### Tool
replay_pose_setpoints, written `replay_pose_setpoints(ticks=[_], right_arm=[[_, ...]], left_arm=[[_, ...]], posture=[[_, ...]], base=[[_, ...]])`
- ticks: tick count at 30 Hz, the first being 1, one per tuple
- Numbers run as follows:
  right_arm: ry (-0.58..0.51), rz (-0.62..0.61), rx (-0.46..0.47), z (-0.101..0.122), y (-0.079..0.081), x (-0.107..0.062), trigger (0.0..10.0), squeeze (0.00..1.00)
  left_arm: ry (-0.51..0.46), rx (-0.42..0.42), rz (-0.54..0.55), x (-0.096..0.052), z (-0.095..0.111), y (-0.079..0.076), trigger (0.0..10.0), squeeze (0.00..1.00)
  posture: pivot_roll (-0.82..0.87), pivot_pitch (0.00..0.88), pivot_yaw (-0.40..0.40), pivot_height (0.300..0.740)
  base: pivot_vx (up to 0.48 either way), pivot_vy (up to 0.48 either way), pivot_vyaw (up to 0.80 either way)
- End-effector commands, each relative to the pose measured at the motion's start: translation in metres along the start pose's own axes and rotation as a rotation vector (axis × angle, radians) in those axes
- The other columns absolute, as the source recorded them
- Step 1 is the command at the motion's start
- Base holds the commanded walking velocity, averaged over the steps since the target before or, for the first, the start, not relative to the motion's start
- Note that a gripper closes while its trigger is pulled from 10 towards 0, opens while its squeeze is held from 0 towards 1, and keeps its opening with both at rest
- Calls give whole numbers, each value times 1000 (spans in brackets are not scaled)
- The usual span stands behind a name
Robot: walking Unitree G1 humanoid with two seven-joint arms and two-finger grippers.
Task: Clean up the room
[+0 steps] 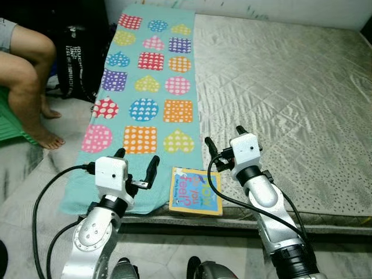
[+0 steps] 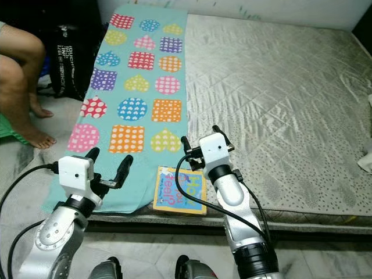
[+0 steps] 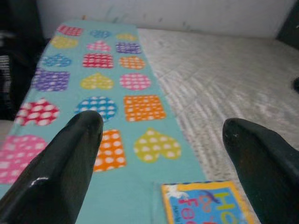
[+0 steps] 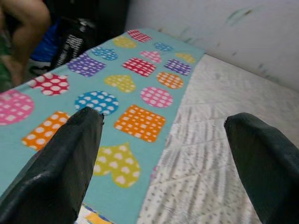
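A children's book [image 1: 196, 190] with a blue and yellow cover lies flat at the near edge of the mattress [image 1: 290, 87], half on the teal blanket [image 1: 148, 87] patterned with dotted hearts and squares. My left gripper [image 1: 136, 164] hovers open over the blanket's near end, just left of the book [image 3: 205, 205]. Over the book's far right corner my right gripper [image 1: 224, 139] is raised and open, with nothing between its fingers [image 4: 65, 163].
A person's bare legs [image 1: 29, 87] are at the far left, seated beside a black bag [image 1: 78, 58] on the floor. A white cloth [image 2: 366, 160] lies at the mattress's right edge. The tiled floor [image 1: 35, 174] runs along the mattress front.
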State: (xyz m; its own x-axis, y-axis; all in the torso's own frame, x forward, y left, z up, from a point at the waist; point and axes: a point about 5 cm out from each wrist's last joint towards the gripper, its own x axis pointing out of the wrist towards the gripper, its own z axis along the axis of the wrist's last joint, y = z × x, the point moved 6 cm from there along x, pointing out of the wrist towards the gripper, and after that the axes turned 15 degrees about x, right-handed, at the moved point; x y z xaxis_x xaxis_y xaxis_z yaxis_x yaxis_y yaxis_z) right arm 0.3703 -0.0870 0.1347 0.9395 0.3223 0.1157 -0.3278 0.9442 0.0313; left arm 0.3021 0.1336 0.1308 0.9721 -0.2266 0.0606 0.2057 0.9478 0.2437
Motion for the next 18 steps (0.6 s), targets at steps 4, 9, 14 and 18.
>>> replay_pose_setpoints(ticks=[4, 9, 14, 18], right_arm=[[3, -16, -18, 0, -8, -2, 10000, 0], [3, -15, -17, 0, -7, -2, 10000, 0], [4, -11, -18, 0, -6, -1, 10000, 0], [5, -8, -15, 0, -6, 0, 10000, 0]], left_arm=[[0, -13, -29, 0, 0, -9, 10000, 0], [0, -11, -30, 0, 1, -9, 10000, 0], [-1, -10, -29, 1, 1, -9, 10000, 0], [-2, -10, -29, 1, 1, -10, 10000, 0]], posture=[[103, 224, -64, 740], [103, 224, -64, 740], [110, 221, -67, 740], [110, 216, -72, 740]], base=[[0, -347, 0], [0, -349, 0], [0, -351, 0], [0, -349, 0]])
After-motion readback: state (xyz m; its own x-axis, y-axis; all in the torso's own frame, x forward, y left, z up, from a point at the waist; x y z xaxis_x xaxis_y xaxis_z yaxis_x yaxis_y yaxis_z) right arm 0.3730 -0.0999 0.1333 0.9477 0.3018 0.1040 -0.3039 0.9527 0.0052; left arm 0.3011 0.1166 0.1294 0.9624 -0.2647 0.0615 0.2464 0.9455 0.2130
